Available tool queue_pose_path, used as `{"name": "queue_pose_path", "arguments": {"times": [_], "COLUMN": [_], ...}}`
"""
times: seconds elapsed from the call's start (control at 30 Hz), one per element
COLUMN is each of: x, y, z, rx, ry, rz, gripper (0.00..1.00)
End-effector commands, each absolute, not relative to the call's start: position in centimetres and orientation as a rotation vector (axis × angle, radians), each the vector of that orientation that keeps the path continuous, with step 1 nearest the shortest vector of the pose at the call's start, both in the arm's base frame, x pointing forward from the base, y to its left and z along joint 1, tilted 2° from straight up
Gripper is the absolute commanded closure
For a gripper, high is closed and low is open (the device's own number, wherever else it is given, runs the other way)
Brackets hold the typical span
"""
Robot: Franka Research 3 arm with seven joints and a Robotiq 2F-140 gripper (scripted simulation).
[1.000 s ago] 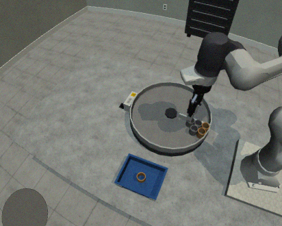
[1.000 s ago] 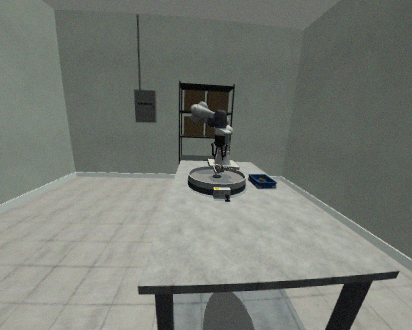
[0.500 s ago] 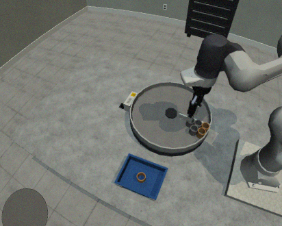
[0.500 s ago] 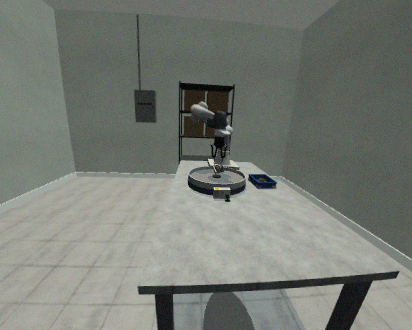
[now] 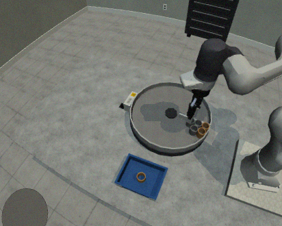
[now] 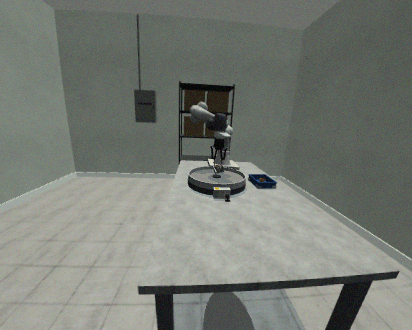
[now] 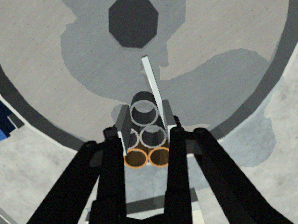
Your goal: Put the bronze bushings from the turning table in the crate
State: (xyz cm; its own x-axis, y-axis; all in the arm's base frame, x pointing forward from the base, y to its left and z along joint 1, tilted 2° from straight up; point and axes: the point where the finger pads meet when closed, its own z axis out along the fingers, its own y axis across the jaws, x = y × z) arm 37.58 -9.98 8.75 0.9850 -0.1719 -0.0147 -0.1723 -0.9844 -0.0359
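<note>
The round turning table carries a tight cluster of bushings near its right rim. The grey steel bushings stand on the inner side, and two bronze bushings stand on the rim side. A third bronze bushing lies in the blue crate. My gripper hangs above the table, just inward of the cluster, with its fingers partly open and nothing between them. In the wrist view the fingers frame the steel bushings and the bronze pair below.
A thin white bar runs from the table's dark hub towards the cluster. A small white control box sits at the table's left edge. The robot base stands to the right. A dark shelf unit stands behind.
</note>
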Motion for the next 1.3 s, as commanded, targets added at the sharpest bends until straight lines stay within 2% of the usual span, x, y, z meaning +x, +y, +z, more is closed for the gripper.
{"name": "queue_pose_path", "arguments": {"times": [0.0, 1.27], "x": [37.73, 37.90], "y": [-9.93, -9.58], "z": [8.69, 8.70], "rx": [-3.093, -3.093], "ry": [0.274, 0.274], "rz": [0.010, 0.010], "gripper": [0.72, 0.72]}}
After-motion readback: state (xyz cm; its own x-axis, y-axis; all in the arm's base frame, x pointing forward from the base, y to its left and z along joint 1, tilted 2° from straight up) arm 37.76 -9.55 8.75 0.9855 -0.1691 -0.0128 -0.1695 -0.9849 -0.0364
